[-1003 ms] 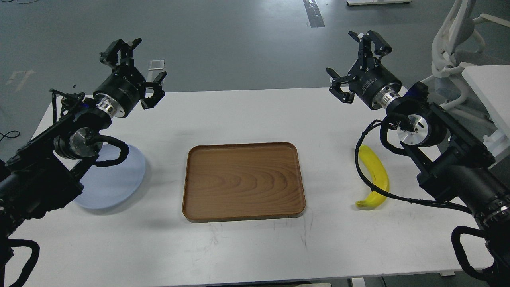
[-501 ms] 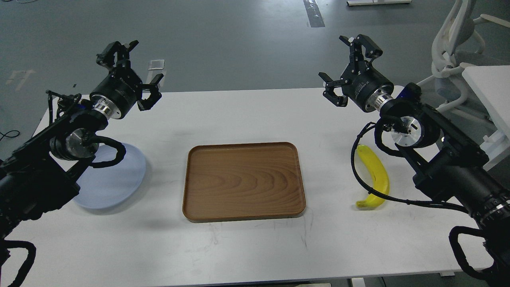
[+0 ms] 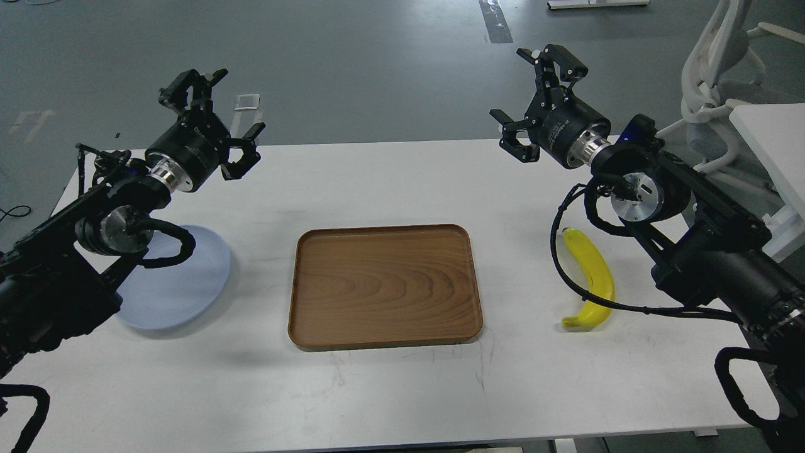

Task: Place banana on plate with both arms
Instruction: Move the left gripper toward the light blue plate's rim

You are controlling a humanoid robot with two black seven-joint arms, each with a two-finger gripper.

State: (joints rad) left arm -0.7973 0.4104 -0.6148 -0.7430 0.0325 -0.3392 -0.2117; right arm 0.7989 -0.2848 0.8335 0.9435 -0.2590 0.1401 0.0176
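The yellow banana (image 3: 594,277) lies on the white table at the right, partly crossed by my right arm's black cable. The pale blue plate (image 3: 179,286) lies at the left, its left part hidden under my left arm. My left gripper (image 3: 217,113) is open and empty, raised over the table's far left edge, well beyond the plate. My right gripper (image 3: 531,94) is open and empty, raised over the table's far right edge, well beyond the banana.
A rectangular brown wooden tray (image 3: 385,286) lies in the middle of the white table (image 3: 402,390), between plate and banana. A white office chair (image 3: 717,69) and a white surface (image 3: 773,145) stand at the far right.
My right gripper has moved left and a little farther back, still open. My left gripper has barely moved, still open. Banana, plate and tray have not moved.
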